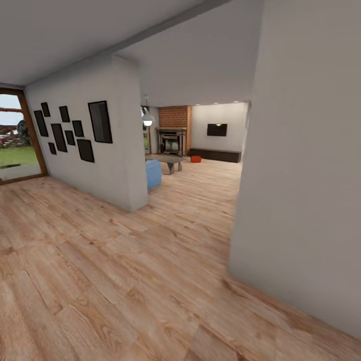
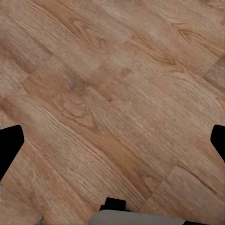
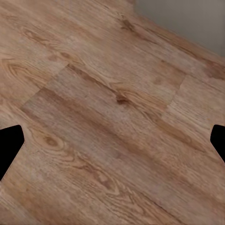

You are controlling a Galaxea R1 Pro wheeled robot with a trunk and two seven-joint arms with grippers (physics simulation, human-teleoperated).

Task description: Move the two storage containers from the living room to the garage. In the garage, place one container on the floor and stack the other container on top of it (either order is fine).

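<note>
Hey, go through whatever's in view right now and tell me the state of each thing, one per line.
storage container: on the living room floor by the dark cabinet, far off, untouched.
left gripper: jaws wide apart, empty, over wood floor.
right gripper: jaws wide apart, empty.
TV: screen dark.
pendant lamp: lit.

1. Head camera: standing height in a hallway, facing 12 o'clock along the light wood-plank floor (image 1: 125, 271) toward the distant red-brick fireplace (image 1: 173, 131).
2. Left wrist camera: aimed down, close over the same planks (image 2: 112, 103).
3. Right wrist camera: likewise down over planks; pale grey wall base (image 3: 187, 18) in frame.
</note>
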